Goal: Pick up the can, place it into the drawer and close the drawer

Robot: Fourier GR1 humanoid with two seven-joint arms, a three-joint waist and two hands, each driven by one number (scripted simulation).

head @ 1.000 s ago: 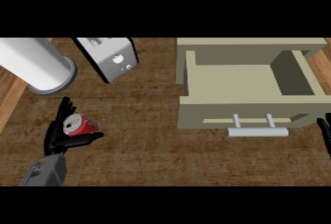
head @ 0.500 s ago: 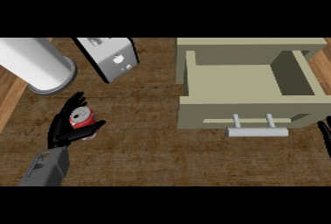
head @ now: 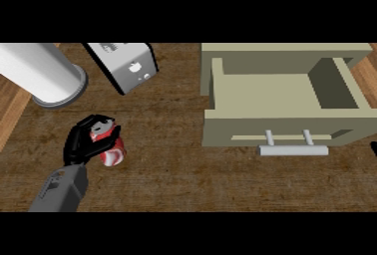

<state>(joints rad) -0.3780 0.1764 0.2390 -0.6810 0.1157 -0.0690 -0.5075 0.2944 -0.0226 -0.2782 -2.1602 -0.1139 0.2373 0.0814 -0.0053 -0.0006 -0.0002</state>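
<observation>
The red can (head: 112, 152), with a silver top, lies tilted on the dark wooden counter at the left. My left hand (head: 83, 142) comes in from the lower left and has its fingers and thumb curled round the can's top half. To the right stands the beige drawer (head: 280, 129), pulled open and holding nothing, with a pale bar handle (head: 293, 149) on its front. Only a black sliver of my right hand (head: 374, 148) shows at the right edge, below and right of the drawer's front.
A large white cylinder (head: 38, 74) stands at the back left. Beside it, a silver box with dark edges stands behind the can. Bare counter (head: 184, 174) lies between the can and the drawer.
My left hand has wrapped round the can and tipped it a little to the right. The right hand has slid out toward the right edge.
</observation>
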